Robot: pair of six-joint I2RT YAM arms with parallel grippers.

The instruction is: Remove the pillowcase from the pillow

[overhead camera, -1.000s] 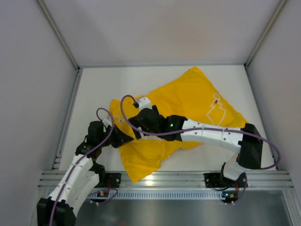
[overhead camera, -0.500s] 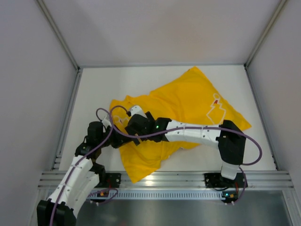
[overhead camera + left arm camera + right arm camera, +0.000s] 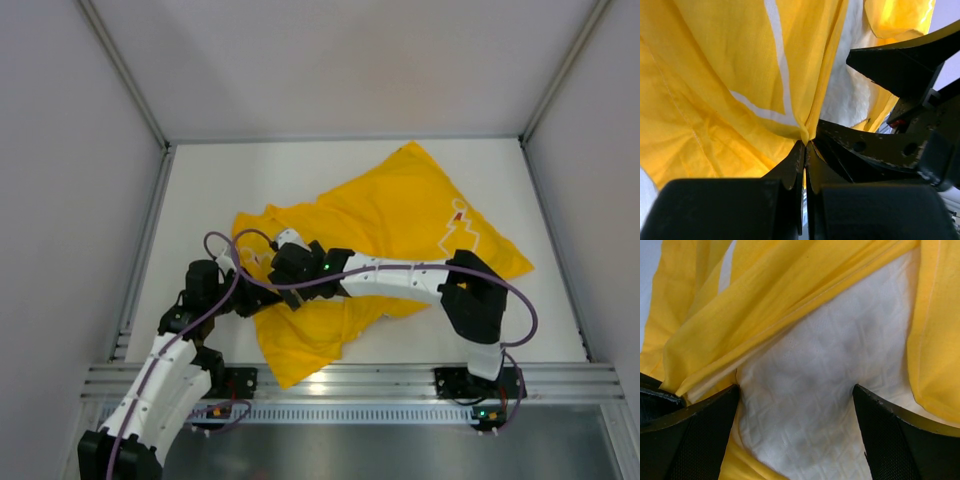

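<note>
Sprawling crumpled across the white table (image 3: 200, 190), the yellow pillowcase (image 3: 400, 215) lies mid-table with the quilted cream pillow (image 3: 825, 405) showing at its mouth. The left gripper (image 3: 804, 150) is clenched on a fold of the pillowcase, and the right gripper (image 3: 796, 395) is spread wide over the bare pillow, gripping nothing

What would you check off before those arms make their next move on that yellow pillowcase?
1. Left gripper shut on a pinch of pillowcase: ok.
2. Right gripper open: ok.
3. Bare pillow between the right gripper's fingers: ok.
4. Yellow cloth clear of those fingers: cannot tell; a fold runs up to one finger.
5. Pillow out of the pillowcase: not ok, most of it is covered.
</note>
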